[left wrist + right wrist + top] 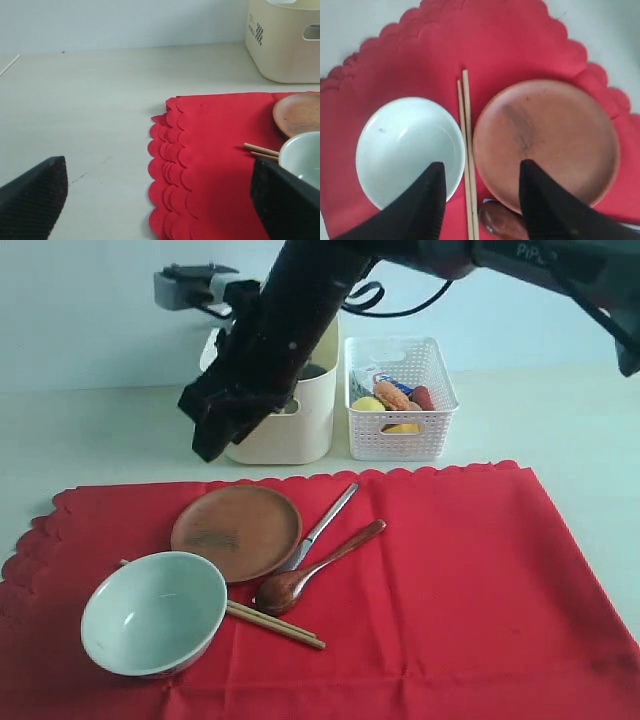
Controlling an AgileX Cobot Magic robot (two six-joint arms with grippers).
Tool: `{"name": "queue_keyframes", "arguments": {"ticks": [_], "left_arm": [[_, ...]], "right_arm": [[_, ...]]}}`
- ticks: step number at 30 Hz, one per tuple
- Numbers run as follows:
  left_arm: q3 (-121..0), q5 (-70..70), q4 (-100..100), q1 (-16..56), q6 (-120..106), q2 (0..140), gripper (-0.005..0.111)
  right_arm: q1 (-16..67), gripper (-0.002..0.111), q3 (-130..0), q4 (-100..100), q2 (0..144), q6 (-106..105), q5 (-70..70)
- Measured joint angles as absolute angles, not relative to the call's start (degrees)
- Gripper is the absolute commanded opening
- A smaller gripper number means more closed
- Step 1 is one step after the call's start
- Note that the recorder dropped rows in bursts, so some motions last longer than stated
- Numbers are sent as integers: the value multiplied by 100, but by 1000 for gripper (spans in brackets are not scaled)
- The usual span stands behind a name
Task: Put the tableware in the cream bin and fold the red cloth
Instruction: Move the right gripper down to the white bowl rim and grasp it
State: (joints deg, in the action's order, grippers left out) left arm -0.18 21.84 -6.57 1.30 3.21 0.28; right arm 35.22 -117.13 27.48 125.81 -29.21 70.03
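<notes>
On the red cloth lie a pale bowl, a brown plate, a dark wooden spoon, a slim metal utensil and chopsticks. The cream bin stands behind the cloth. My right gripper hangs open in front of the bin; in its wrist view the gripper is above the chopsticks, between bowl and plate, holding nothing. My left gripper is wide open and empty over the cloth's scalloped edge, beside the bowl.
A white perforated basket with food stands right of the cream bin. The right arm stretches across from the upper right, covering part of the bin. Bare pale table lies left of the cloth.
</notes>
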Motion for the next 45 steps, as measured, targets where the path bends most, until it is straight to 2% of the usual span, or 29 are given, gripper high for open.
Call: {"name": "queue_keyframes", "arguments": {"ticks": [8,24,27,32,45], "left_arm": [[-18,2184,-657,130,321,28,94],[-18,2184,-657,130,321,28,94],[-18,2184,-657,130,321,28,94],[-18,2184,-657,130,321,28,94],[-18,2184,-657,130,321,28,94]], "right_arm": [[4245,46,-10499,2030,12581,-2893,6187],[4475,45,-10428,2100,13216,-2677,6002],[4475,33,-10428,2258,13300,-2677,5968],[4475,0,-10428,2338,13364,-2662,5880],[4478,0,-10428,2508,13357,-2609,5854]]}}
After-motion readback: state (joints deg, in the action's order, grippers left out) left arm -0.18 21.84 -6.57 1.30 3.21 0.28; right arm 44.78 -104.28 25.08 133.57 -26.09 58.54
